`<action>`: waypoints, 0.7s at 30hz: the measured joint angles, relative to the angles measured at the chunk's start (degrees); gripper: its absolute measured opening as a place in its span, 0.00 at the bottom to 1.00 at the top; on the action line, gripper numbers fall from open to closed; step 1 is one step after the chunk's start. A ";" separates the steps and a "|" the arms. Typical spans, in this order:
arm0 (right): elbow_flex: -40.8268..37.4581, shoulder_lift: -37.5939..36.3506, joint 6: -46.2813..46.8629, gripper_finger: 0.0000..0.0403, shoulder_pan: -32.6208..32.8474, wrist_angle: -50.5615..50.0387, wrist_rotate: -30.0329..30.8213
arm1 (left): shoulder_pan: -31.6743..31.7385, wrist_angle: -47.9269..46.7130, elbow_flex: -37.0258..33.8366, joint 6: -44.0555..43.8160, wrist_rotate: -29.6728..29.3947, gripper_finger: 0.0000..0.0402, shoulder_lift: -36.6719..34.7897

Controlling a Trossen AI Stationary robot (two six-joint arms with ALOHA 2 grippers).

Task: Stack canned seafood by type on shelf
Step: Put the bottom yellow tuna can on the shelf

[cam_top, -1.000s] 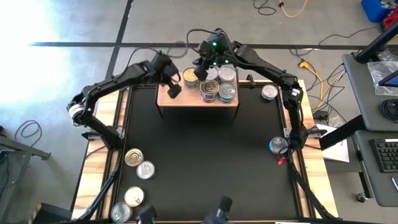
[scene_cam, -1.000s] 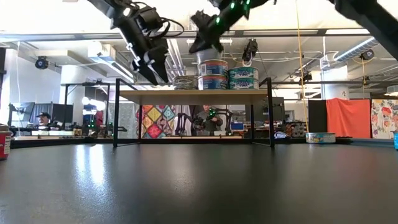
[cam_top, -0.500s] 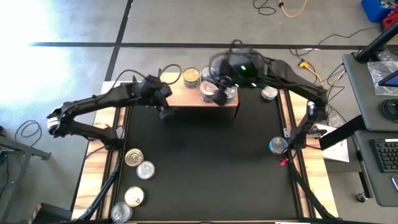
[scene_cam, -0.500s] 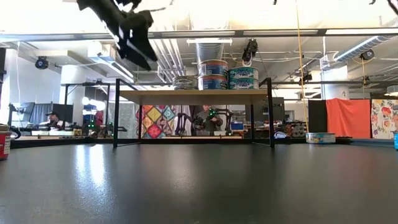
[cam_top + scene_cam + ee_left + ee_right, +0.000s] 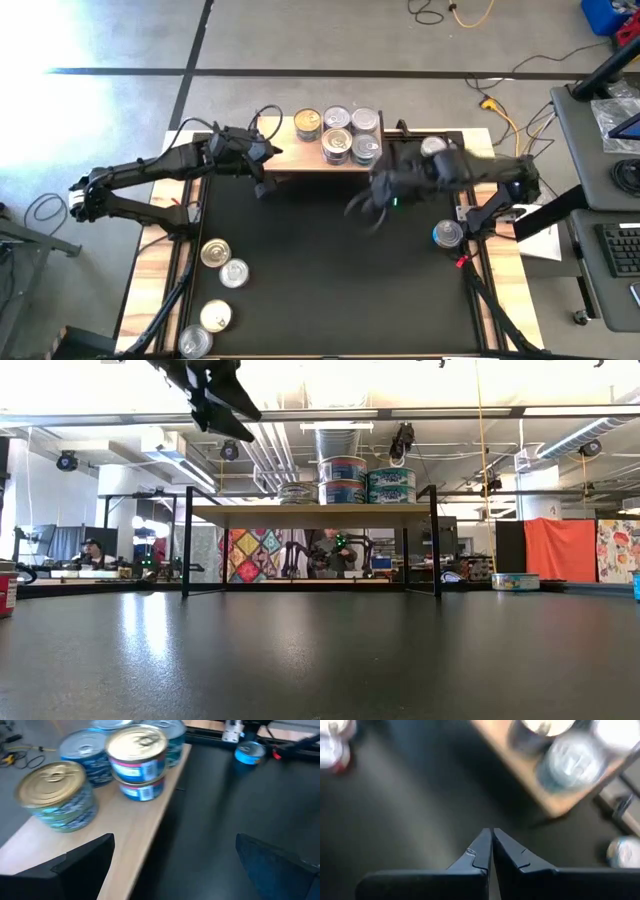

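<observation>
Tins (image 5: 338, 133) sit stacked on the shelf (image 5: 300, 157) at upper centre, the left pincer (image 5: 262, 172) spread apart at its left end, the right pincer (image 5: 368, 208) pressed together over the table (image 5: 320, 270).

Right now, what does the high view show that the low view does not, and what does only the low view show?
Only the high view shows four loose tins at the table's near left corner and the right gripper, shut, above the table. Only the low view shows that the tins on the shelf are stacked two high, and the room behind. Both show the shelf with its tins and the open left gripper.
</observation>
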 joint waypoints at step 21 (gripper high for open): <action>-55.14 -4.67 6.42 0.02 0.00 -2.94 -25.89 | -9.22 7.86 -7.04 -4.02 0.12 1.00 0.26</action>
